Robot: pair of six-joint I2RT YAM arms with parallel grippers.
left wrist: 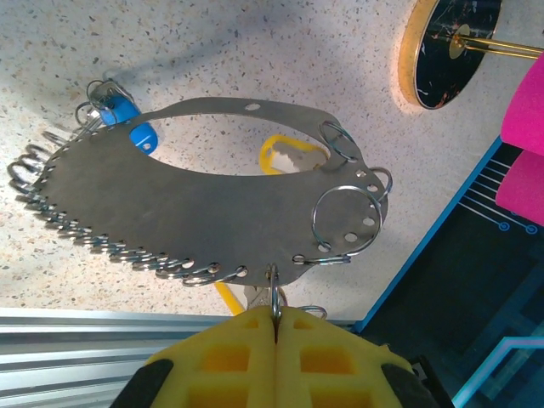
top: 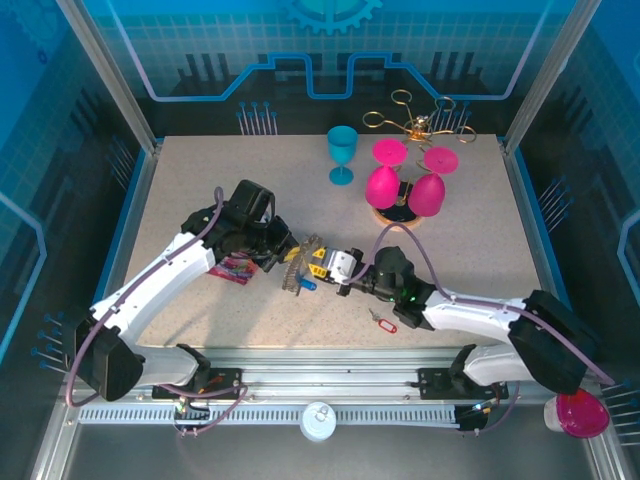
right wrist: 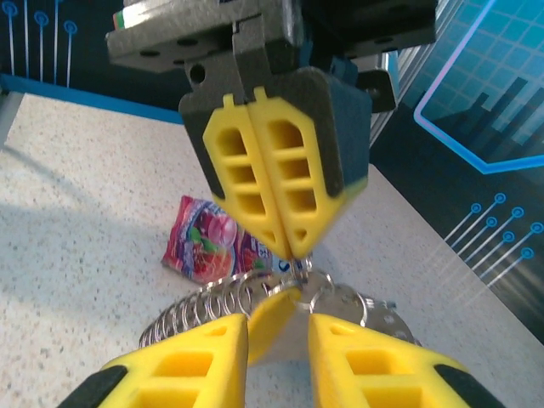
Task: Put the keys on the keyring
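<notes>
The keyring [left wrist: 212, 212] is a flat grey crescent plate edged with several small wire rings, held well above the table. My left gripper [left wrist: 274, 313] is shut on one small ring at its edge, and in the right wrist view the left gripper [right wrist: 291, 252] hangs over the keyring [right wrist: 374, 310]. A blue key [left wrist: 136, 127] hangs from one end. My right gripper [right wrist: 279, 323] stands open at the plate, with a yellow key [right wrist: 274, 316] between its fingers, against the left one. Through the plate's cut-out shows the yellow key [left wrist: 289, 157]. A red key [top: 381, 321] lies on the table near the right arm.
A red candy packet [top: 236, 268] lies under the left arm. At the back stand a teal goblet [top: 342, 152] and a gold wire rack [top: 420, 125] with two pink goblets [top: 382, 185] hanging on it. Another pink goblet [top: 578, 412] sits off the table at the front right.
</notes>
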